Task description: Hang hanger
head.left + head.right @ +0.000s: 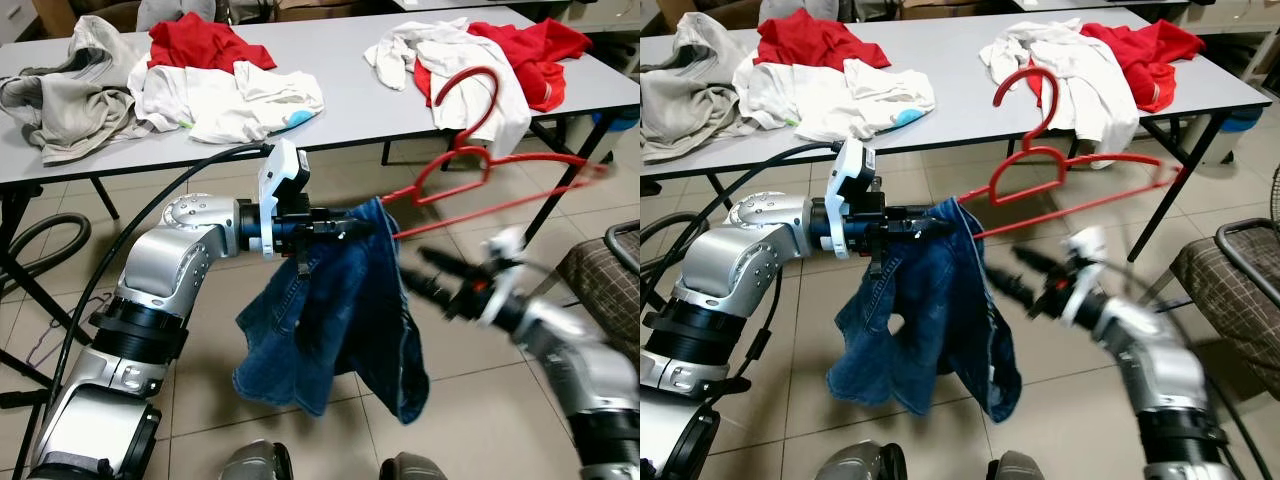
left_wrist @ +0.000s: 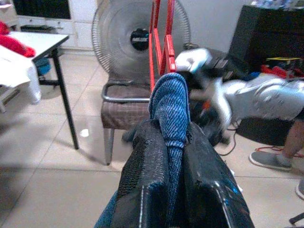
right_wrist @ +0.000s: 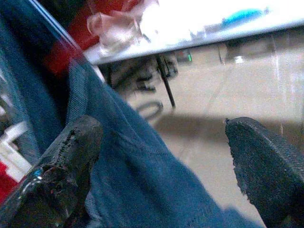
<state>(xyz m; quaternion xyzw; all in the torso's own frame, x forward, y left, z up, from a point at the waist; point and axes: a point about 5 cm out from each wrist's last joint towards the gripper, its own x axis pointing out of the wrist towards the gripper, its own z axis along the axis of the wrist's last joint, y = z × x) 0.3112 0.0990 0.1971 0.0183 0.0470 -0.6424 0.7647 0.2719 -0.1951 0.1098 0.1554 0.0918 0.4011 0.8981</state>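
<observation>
A red hanger [image 1: 486, 162] floats in front of the table, hook [image 1: 470, 85] pointing up. Blue jeans [image 1: 340, 310] are draped over its left end and hang toward the floor, hiding that end. My left gripper [image 1: 355, 228] reaches in from the left and is shut on the denim fold [image 2: 170, 99] at the top. In the left wrist view the red hanger bars [image 2: 161, 42] rise just beyond the fold. My right gripper [image 1: 425, 275], blurred, is open just right of the jeans below the hanger. In the right wrist view its fingers [image 3: 71, 147] stand apart with denim [image 3: 123, 161] close by the nearer one.
A grey table [image 1: 350, 60] behind carries piles of red, white and beige clothes [image 1: 230, 90]. A brown checked chair [image 1: 610, 280] stands at the right with a fan [image 2: 137, 38] on it. A person's shoe [image 2: 270, 159] is nearby. Black cable [image 1: 120, 260] trails at the left.
</observation>
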